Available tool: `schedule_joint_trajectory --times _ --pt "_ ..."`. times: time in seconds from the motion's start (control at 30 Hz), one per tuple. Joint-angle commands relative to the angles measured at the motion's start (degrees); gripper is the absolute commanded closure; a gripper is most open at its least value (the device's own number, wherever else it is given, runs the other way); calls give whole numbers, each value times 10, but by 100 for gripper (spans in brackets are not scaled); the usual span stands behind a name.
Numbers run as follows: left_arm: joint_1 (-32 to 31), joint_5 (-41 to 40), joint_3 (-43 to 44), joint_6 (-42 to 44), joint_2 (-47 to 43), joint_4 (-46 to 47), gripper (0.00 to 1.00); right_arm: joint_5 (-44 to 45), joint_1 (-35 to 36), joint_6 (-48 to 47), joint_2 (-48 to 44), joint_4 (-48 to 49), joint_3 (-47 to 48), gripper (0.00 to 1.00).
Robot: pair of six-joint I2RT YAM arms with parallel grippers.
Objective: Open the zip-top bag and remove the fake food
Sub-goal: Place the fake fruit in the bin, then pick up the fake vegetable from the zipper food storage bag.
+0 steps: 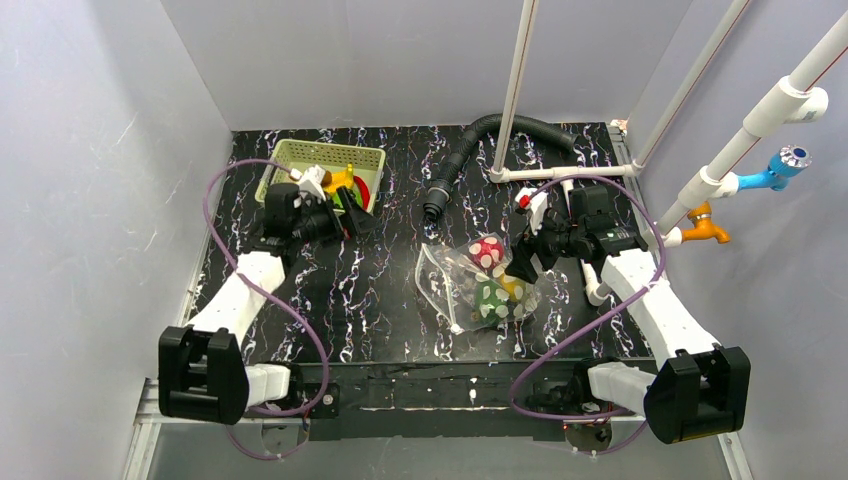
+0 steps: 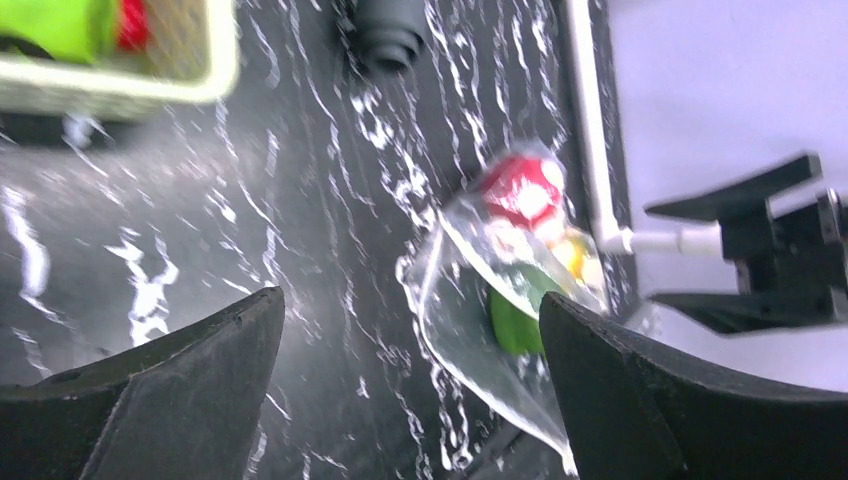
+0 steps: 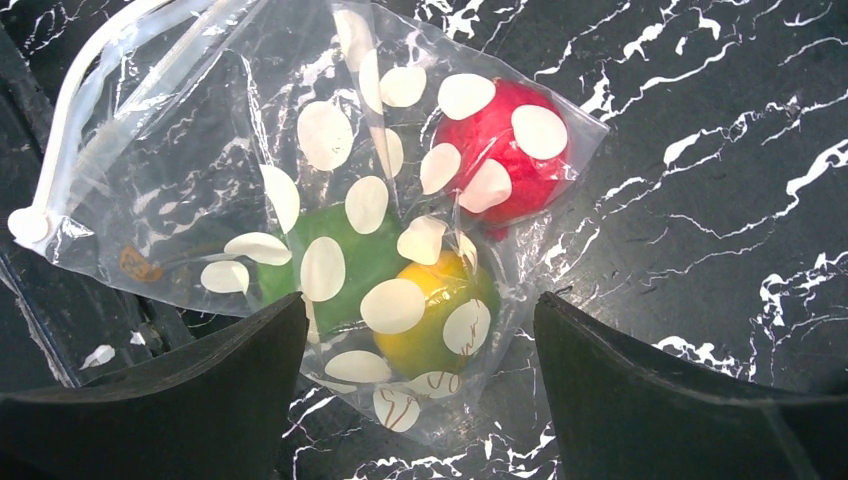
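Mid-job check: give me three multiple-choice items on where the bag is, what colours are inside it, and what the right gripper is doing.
1. Where does the zip-top bag lie?
A. on a shelf
B. on the table, beneath the right gripper
C. on the floor

2. Which colours of fake food show through it?
A. blue and pink
B. only purple
C. red, green and yellow

3. How does the right gripper stand?
A. open, holding nothing
B. shut on the bag
C. shut on a cloth

Answers:
1 B: the right wrist view looks straight down on it, lying on the marbled top.
2 C: those three pieces show behind the white spots.
3 A: both fingers stand wide apart above the bag.
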Motion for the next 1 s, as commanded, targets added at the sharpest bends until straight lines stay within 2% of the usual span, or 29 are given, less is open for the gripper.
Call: schedule_joint_trajectory --times 0.0,0.27,0.5,0.7,0.97 --pt "-27 99 -81 -57 -70 71 2 -36 -2 -22 -12 -10 -2 11" --pt "-105 71 -186 -101 -165 127 2 -68 -3 -42 -13 -29 -1 9" --pt "-166 28 -256 -139 -187 203 6 -87 -3 -57 -16 -44 0 9" --pt "-211 -21 -252 -132 -160 214 25 -93 -3 -63 -14 -50 0 9" --pt "-265 -48 -228 -111 -102 233 43 -86 -3 -85 -6 -65 1 9"
